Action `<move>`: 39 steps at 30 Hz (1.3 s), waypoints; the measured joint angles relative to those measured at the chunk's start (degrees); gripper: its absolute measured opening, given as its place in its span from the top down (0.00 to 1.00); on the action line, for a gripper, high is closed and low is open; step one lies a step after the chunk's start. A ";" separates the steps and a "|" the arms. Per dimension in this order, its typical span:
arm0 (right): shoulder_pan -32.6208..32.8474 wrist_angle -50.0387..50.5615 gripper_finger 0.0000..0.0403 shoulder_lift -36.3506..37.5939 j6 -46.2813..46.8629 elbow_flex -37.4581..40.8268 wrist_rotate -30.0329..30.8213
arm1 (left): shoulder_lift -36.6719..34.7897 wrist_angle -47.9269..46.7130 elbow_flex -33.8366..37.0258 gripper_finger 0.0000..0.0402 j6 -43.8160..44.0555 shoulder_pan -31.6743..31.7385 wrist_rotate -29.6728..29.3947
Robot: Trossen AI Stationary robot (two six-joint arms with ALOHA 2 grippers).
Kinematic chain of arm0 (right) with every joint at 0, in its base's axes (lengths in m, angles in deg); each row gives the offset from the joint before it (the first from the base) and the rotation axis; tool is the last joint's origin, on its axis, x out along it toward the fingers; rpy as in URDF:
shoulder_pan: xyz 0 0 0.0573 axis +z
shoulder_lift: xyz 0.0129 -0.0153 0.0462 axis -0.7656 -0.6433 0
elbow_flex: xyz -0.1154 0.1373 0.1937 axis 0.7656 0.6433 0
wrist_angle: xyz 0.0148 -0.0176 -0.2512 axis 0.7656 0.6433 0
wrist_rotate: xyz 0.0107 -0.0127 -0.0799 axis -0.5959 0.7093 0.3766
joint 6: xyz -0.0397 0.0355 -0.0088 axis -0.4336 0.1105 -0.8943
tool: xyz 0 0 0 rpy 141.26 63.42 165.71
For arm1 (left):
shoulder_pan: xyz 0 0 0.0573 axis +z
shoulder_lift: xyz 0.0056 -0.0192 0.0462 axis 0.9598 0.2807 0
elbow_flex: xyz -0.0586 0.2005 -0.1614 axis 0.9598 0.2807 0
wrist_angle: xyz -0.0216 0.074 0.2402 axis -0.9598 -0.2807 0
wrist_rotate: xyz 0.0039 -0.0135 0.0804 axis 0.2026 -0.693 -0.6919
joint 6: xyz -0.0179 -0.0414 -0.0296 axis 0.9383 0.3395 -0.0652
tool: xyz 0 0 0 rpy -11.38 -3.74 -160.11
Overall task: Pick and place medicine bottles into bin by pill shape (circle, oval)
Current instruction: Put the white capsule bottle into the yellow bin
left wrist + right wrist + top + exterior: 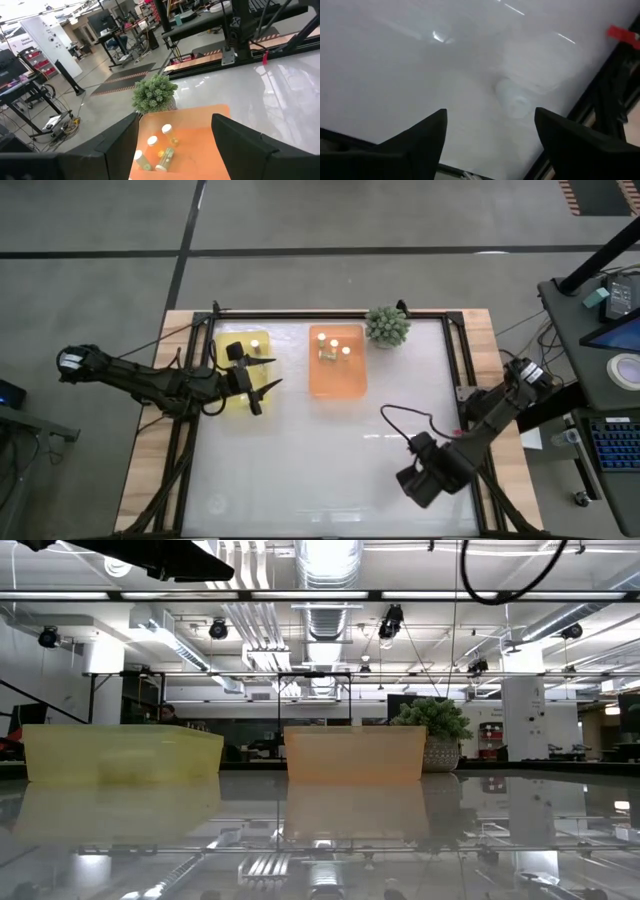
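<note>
Left gripper: jaws wide, empty, over translucent yellow tray.
Right gripper: jaws wide, empty (white-capped bottle on white bench beneath).
Small white-capped medicine bottles: in translucent orange tray, ahead of left jaws.

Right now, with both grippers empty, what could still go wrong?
The left gripper hangs open over the yellow bin, so a careless move could knock its rim or the medicine bottle inside. One bottle lies tipped in the orange bin and could roll. The right gripper is moving, open, above a bottle on the bench.
</note>
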 joint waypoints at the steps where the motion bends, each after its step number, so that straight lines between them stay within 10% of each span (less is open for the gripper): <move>1: 0.75 -0.10 0.27 0.00 1.05 0.61 -0.01 | 0.00 0.02 0.02 0.41 0.04 0.00 0.00; 39: 6.70 -23.87 0.31 2.75 6.59 23.21 -4.23 | 0.00 -0.02 0.04 0.41 0.12 0.00 0.00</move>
